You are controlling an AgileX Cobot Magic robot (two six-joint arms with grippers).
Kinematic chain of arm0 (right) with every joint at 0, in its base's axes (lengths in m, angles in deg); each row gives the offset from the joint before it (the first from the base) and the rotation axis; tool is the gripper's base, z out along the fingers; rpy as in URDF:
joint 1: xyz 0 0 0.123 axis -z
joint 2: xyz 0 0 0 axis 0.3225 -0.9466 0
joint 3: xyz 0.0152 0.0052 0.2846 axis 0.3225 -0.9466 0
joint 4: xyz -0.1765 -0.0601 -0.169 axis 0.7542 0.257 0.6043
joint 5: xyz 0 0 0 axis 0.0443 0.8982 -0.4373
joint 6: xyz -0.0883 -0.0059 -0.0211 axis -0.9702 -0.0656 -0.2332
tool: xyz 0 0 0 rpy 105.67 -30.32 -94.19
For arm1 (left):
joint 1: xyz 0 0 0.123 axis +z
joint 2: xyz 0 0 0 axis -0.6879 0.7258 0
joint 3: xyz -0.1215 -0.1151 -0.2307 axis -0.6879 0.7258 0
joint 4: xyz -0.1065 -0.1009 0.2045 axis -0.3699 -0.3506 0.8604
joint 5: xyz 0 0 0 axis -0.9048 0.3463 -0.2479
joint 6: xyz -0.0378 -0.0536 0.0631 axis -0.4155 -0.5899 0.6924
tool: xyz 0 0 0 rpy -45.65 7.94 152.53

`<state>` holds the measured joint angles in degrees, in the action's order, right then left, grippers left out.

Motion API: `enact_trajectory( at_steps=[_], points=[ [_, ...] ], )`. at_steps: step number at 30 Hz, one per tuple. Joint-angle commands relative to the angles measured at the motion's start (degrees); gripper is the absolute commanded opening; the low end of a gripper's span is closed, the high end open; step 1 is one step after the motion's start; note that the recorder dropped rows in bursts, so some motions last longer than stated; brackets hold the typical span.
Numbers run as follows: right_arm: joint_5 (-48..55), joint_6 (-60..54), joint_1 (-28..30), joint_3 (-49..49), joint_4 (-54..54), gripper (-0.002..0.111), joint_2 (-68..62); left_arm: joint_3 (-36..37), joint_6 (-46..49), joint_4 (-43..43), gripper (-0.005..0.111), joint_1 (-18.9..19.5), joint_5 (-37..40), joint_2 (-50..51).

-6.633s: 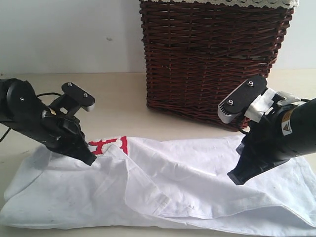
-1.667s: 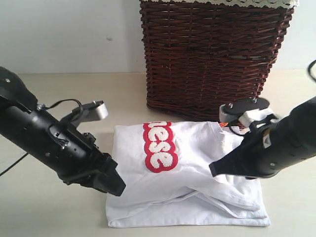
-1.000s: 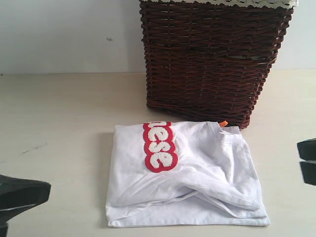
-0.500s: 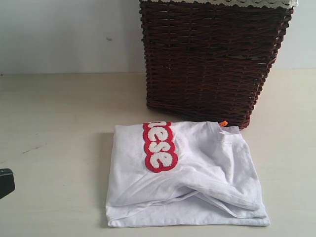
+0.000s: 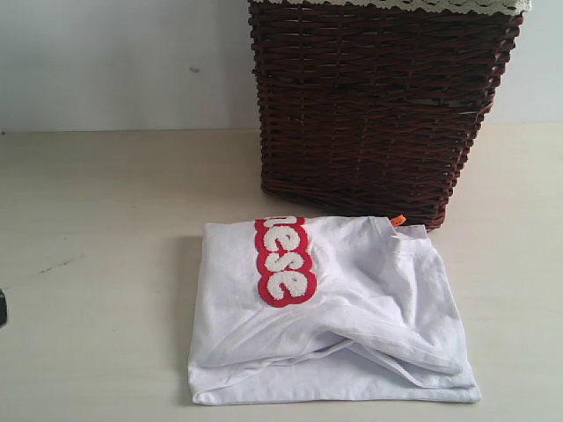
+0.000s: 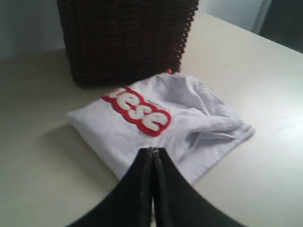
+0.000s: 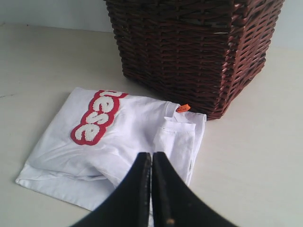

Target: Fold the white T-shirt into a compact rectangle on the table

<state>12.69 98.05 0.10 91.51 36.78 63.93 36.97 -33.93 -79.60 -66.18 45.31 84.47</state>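
Note:
The white T-shirt [image 5: 330,316] lies folded into a rough rectangle on the table [image 5: 106,211], just in front of the basket. Its red-outlined fuzzy lettering [image 5: 283,260] faces up and the orange neck tag [image 5: 398,220] pokes out at the far right corner. The shirt also shows in the left wrist view [image 6: 156,127] and the right wrist view [image 7: 118,142]. My left gripper [image 6: 152,150] is shut and empty, held above and back from the shirt. My right gripper [image 7: 151,155] is likewise shut with nothing in it. Neither gripper touches the cloth.
A dark brown wicker basket [image 5: 378,105] with a lace-trimmed liner [image 5: 440,5] stands right behind the shirt, against the whitish wall [image 5: 123,61]. A small dark scuff mark [image 5: 60,262] lies on the table to the left of the shirt.
Both arms let go of the folded shirt and drew back out of the exterior view. The last dark piece at the left edge has nearly gone. The shirt has not moved since they let go.

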Motion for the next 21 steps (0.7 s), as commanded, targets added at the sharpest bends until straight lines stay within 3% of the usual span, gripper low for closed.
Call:
enact_trajectory(
  at_steps=[1, 4, 10, 17, 21],
  points=[
    [-0.2, -0.6, 0.1, -0.3, 0.0, 0.002, 0.3, 0.3, 4.5, -1.3, 0.0, 9.7, -1.3, -6.1],
    [-0.2, -0.6, 0.1, -0.3, 0.0, 0.002, 0.3, 0.3, 2.4, -2.4, 0.0, 17.6, -1.5, -10.3],
    [-0.2, -0.6, 0.1, -0.3, 0.0, 0.002, 0.3, 0.3, -2.5, -2.3, 0.0, 27.8, -1.7, -15.4],
    [-0.2, -0.6, 0.1, -0.3, 0.0, 0.002, 0.3, 3.8, -7.0, -2.1, 0.0, 31.5, -2.7, -16.1],
    [-0.2, -0.6, 0.1, -0.3, 0.0, 0.002, 0.3, 6.0, -18.1, 14.2, 0.0, 31.5, -3.1, -17.2]
  ],
)
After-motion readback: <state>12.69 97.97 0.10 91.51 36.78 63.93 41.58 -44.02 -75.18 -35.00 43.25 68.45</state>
